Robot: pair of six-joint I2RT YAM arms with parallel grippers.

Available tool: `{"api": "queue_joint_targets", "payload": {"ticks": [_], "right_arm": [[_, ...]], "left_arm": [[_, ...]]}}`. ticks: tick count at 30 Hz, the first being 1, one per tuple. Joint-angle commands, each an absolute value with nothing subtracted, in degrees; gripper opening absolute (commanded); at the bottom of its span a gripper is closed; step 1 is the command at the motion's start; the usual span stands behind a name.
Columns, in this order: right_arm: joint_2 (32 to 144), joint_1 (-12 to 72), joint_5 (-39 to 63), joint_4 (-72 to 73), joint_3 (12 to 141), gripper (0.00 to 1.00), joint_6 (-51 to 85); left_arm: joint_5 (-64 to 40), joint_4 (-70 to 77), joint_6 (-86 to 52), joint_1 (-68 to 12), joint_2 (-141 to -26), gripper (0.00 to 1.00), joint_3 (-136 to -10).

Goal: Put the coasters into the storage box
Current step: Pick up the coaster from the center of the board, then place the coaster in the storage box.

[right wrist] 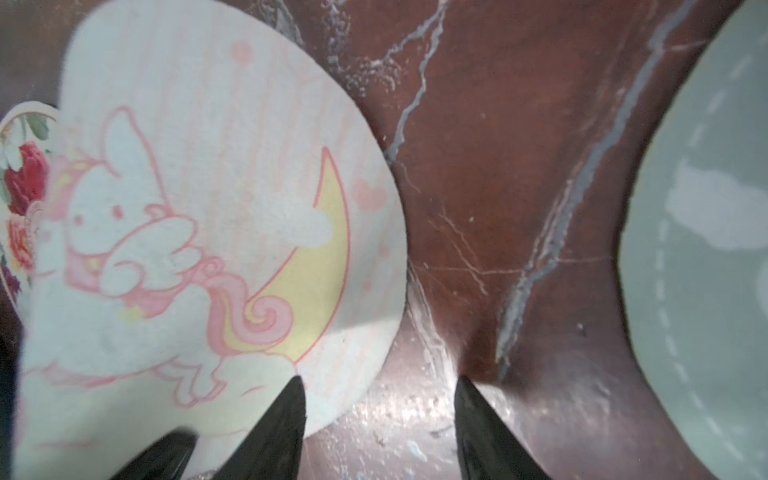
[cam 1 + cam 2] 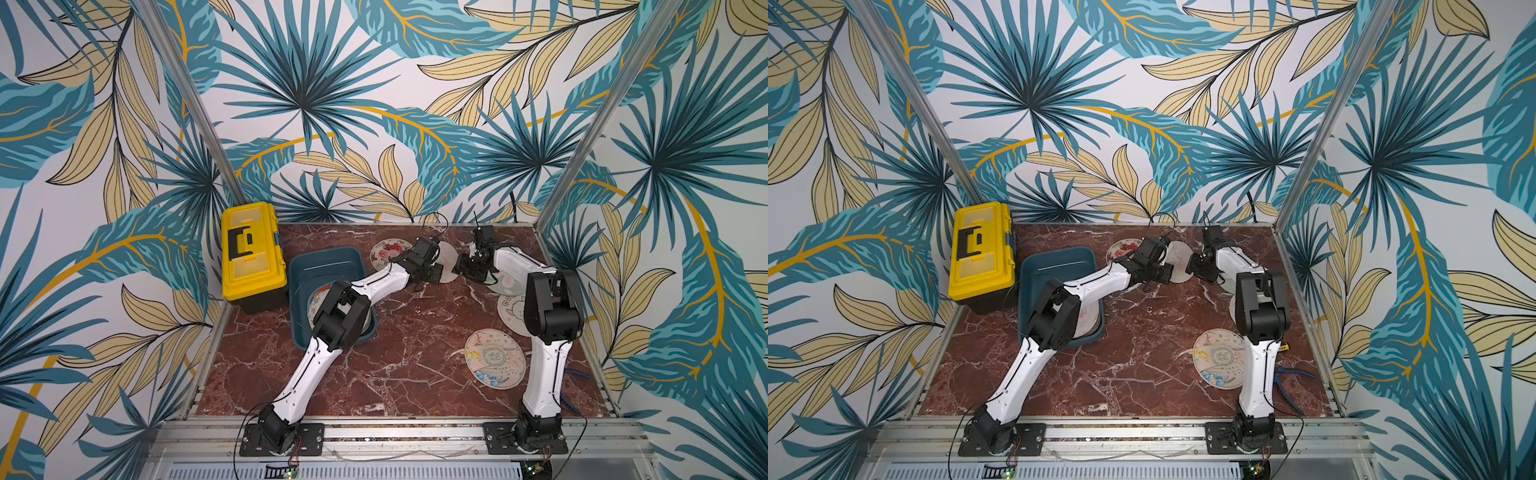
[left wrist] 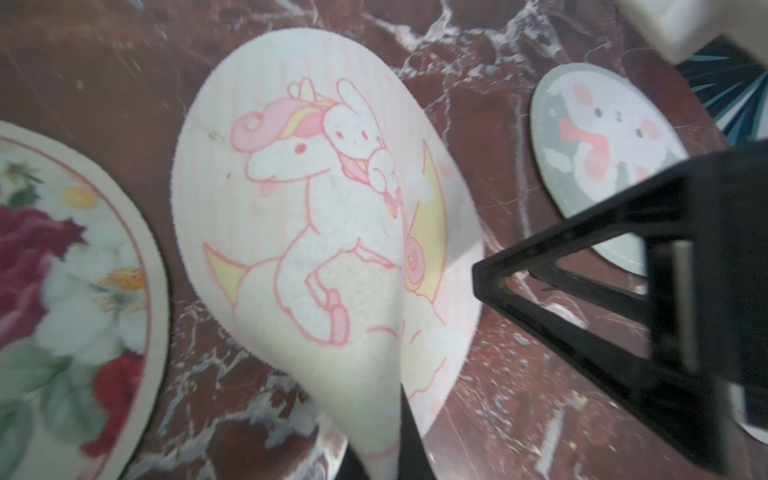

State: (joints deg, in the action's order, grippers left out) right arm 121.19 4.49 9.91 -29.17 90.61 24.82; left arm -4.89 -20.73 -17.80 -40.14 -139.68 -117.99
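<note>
Marble-patterned table: red-brown with white veins, carrying everything below.

Yellow toolbox: closed, at the far left corner, just beside the storage box.

Storage box: dark teal, open-topped, standing left of centre. The left arm's elbow covers its near half. One coaster lies inside, partly hidden by that arm.

Coasters outside the box, mostly on the right half of the table:
- A large pale disc near the front, beside the right arm.
- A lamb-print disc and a grey-green disc further back, both partly under the right arm.
- A floral disc toward the back, flat on the table.
- A pink unicorn disc between the two grippers.

Left gripper: its fingers are pressed together on the near edge of the unicorn disc, which bends upward at the pinch (its far part stays down on the marble).

Right gripper: its fingers stand apart and hold nothing. One fingertip overlaps the unicorn disc's edge, the other sits over bare marble. Whether either tip touches the surface cannot be told.
</note>
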Motion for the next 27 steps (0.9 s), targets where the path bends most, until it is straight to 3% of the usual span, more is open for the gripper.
{"api": "queue_joint_targets", "payload": {"ticks": [1,8,27], "right_arm": [[116.8,4.8,9.9,-29.5,88.5,0.58,24.5],[111.6,4.7,9.1,-29.5,85.0,0.59,24.2],[108.7,6.3,12.3,-29.3,84.3,0.6,24.1]], "left_arm": [[-2.2,-21.3,-14.0,-41.4,-131.6,0.0,-116.1],[4.5,-27.8,-13.9,-41.8,-125.2,0.0,-114.4],[18.9,-33.7,-21.9,-37.5,-93.9,0.0,-85.7]]}}
